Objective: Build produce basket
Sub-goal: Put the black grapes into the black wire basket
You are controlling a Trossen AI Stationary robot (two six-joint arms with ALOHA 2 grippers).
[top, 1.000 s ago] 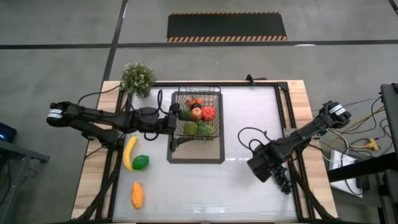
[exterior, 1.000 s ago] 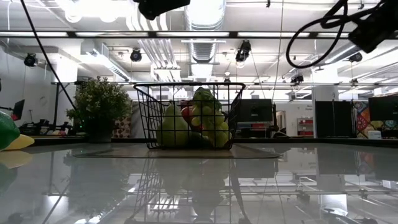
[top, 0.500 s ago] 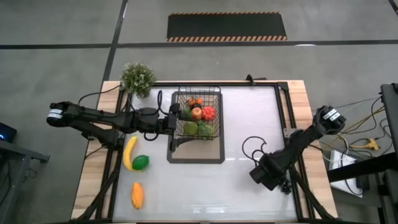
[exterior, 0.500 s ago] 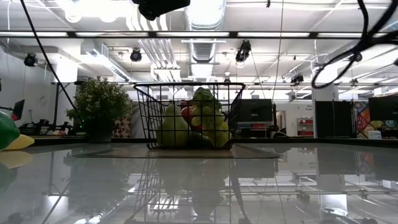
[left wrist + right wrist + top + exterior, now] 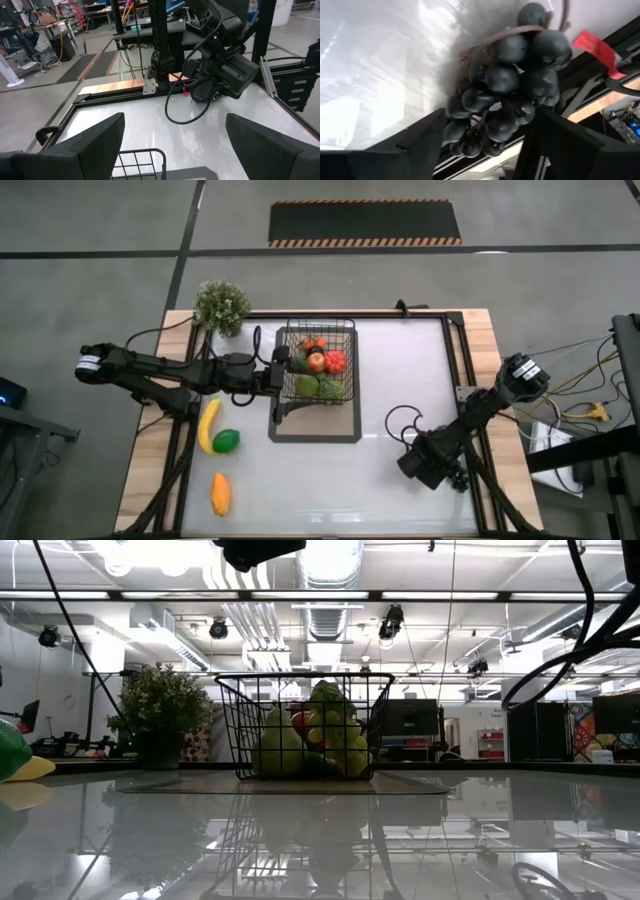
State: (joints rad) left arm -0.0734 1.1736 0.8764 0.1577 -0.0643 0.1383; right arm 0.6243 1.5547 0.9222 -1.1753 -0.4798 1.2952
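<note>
The black wire basket [image 5: 318,370] stands on a dark-bordered mat [image 5: 314,432] and holds several toy fruits. My left gripper [image 5: 172,150] hovers open and level at the basket's left rim [image 5: 140,160]. A dark grape bunch [image 5: 505,85] lies at the table's near right, against the black frame rail. My right gripper [image 5: 487,145] slants down over it, open, one finger on either side of the bunch's near end. A banana [image 5: 208,424], a green fruit [image 5: 227,441] and an orange piece [image 5: 220,493] lie on the table at the left. My right gripper has a finger [image 5: 415,140] close against the grapes' lower berries [image 5: 457,125]; I cannot tell whether it touches them. The bunch lies on the table.
A potted plant [image 5: 221,305] stands at the far left corner. The black frame rail [image 5: 478,470] and a red-tagged cable [image 5: 595,47] run just beside the grapes. Open white tabletop lies between the basket and the right arm [image 5: 480,415].
My right gripper has come down and toward the table's near edge, tipping steeper, onto the dark grapes. The grapes, the basket and my left arm have stayed in place.
</note>
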